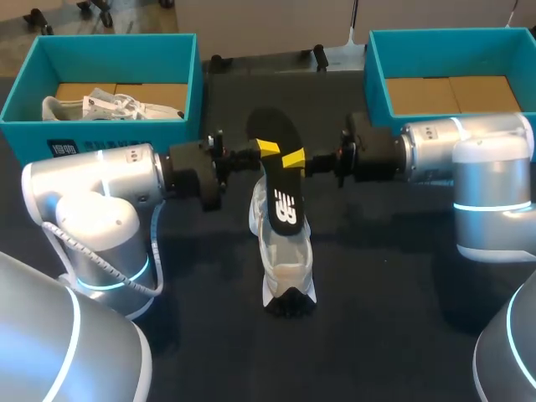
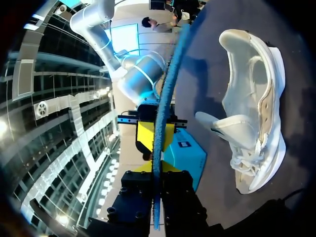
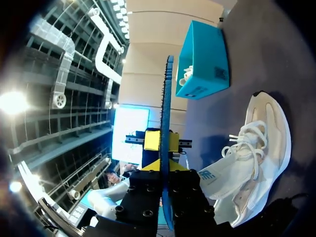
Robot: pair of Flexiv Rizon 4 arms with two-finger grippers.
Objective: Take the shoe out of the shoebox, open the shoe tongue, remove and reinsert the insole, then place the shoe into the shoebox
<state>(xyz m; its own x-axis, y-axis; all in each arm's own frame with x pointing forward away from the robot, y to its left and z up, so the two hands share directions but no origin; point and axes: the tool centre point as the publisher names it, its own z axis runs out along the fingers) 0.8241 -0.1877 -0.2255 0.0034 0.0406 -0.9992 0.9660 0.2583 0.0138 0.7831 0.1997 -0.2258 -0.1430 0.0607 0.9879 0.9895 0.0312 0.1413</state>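
1. Head view: my left hand [image 1: 266,149] and right hand [image 1: 295,159] meet tip to tip. Each is clamped on the black insole [image 1: 276,180]. The white shoe [image 1: 285,260] lies on the tabletop [image 1: 377,318] below both hands.
2. Left wrist view: the insole [image 2: 159,123] runs edge-on between my fingers and on into the right hand [image 2: 154,136] ahead. The shoe [image 2: 256,123] lies beside them, tongue pulled out.
3. Right wrist view: my fingers pinch the insole [image 3: 166,98] the same way. The shoe [image 3: 256,148] is beside them, and a teal box [image 3: 202,61] stands ahead.
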